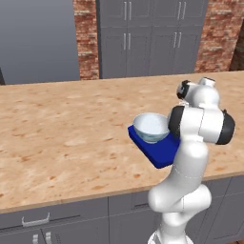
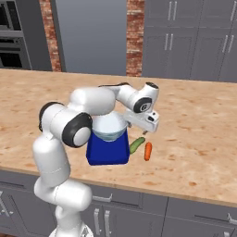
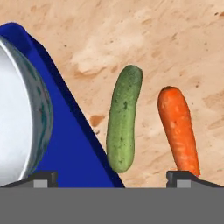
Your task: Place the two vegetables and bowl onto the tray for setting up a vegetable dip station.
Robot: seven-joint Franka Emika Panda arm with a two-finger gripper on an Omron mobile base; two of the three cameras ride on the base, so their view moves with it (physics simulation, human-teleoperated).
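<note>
**Operator:** Jaws stood spread wide, with nothing between them. In the hand view I could see the gripper (image 3: 112, 179) only as its two dark tips at the bottom edge, far apart, hanging over the cucumber (image 3: 124, 118).

**Supervisor:** And what lay around it?

**Operator:** Just right of the cucumber lay the carrot (image 3: 178, 127), close beside it but not touching. Both rested on the bare wooden counter (image 3: 175, 39). To the left was the tray (image 3: 70, 144), its blue rim just short of the cucumber's near end. I couldn't tell whether they touched.

**Supervisor:** Where was the bowl?

**Operator:** The bowl (image 1: 151, 127) sat on the tray, covering about its far half. From the right base view I saw the gripper just above the counter, to the right of the bowl and behind the two vegetables.

**Supervisor:** So how far along were we?

**Operator:** I judged us about a third done. The bowl was in place; both vegetables were not yet on the tray. With the bowl taking up only about half of it, I expected room for them on the tray's near half.
</note>
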